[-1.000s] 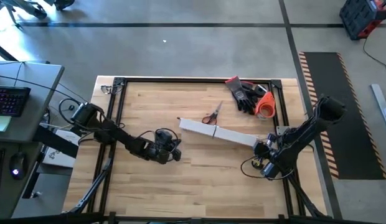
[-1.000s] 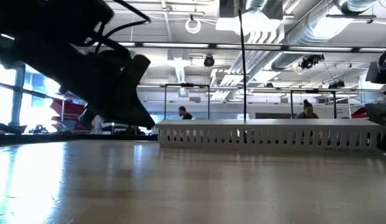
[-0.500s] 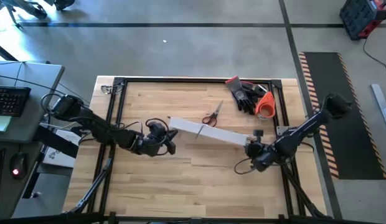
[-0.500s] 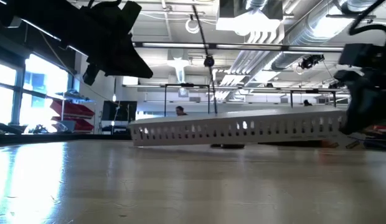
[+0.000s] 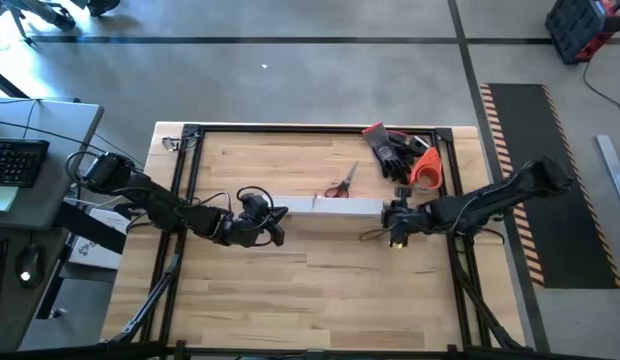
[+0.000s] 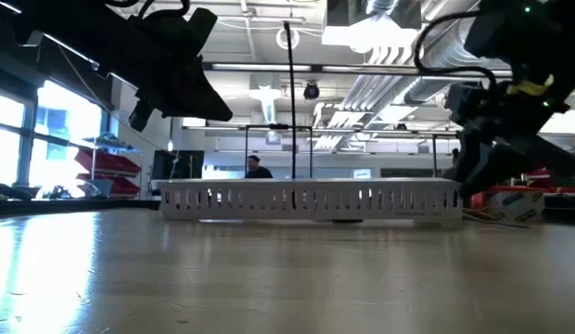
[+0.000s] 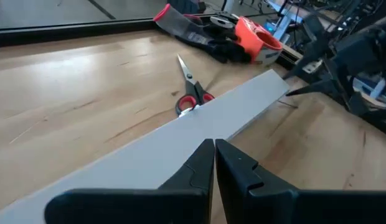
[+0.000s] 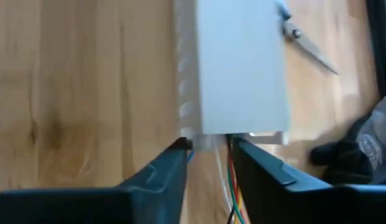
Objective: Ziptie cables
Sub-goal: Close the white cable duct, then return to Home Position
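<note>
A white slotted duct (image 5: 335, 208) lies flat on the wooden table, level with its front edge. Thin coloured cables (image 8: 231, 171) come out of its right end and curve over the table (image 5: 373, 236). My right gripper (image 8: 210, 146) stands open at that end, one finger on each side of the cables. My left gripper (image 7: 215, 163) is shut and raised over the duct's left end (image 5: 277, 226), clear of it in the low view. There a thin dark strand (image 6: 290, 102) stands upright from the duct's middle. My right gripper comes slanting down from the table's right side, along the duct. One fingertip (image 8: 182, 147) is at the corner of the duct's right end (image 8: 199, 127) and the cables run between the fingers. I cannot tell whether it touches either.
Red-handled scissors (image 5: 340, 185) lie just beyond the duct. Dark gloves (image 5: 390, 150) and an orange roll (image 5: 425, 170) sit at the far right corner. A black frame (image 5: 190, 180) runs around the tabletop. Bare wood lies between the duct and the near edge.
My right gripper has gone toward the far edge and the table's left, rolling as it went. The duct has swung with it from slanting to level; its right end was lifted midway and now lies flat. My left gripper has risen off the table.
</note>
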Motion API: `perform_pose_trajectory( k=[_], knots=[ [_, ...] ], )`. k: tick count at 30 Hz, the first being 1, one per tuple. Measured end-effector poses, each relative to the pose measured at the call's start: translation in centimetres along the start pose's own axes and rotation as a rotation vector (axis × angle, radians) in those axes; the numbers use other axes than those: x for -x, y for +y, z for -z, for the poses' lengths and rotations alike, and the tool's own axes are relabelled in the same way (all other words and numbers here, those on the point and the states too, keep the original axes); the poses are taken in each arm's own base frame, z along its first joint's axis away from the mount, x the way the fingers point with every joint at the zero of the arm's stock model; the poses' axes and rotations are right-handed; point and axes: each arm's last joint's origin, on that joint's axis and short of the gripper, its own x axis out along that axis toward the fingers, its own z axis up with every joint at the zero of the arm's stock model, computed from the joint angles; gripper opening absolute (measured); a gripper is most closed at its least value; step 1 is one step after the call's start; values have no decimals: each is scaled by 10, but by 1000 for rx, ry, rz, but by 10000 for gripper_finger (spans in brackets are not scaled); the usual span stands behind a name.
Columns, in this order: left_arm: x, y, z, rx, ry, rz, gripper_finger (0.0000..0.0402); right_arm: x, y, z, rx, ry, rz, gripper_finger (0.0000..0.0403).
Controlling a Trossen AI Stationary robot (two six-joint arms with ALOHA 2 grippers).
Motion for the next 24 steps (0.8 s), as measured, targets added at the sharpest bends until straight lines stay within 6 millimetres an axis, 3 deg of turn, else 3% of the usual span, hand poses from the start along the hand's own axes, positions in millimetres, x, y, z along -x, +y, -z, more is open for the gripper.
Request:
perform_pose_trajectory(
  k=[6, 11, 18, 24],
  knots=[
    [-1, 2, -11, 12, 32, 56, 0, 26, -27, -7, -159, -133, -25, 176],
    [-6, 15, -37, -47, 19, 91, 0, 47, -48, -1, -286, -318, -57, 187],
    [1, 73, -77, -61, -46, 130, 0, 46, -53, 13, -343, -716, -315, 159],
    [25, 114, -77, -88, -118, 180, 0, 34, -53, 34, -427, -773, -293, 140]
  ],
)
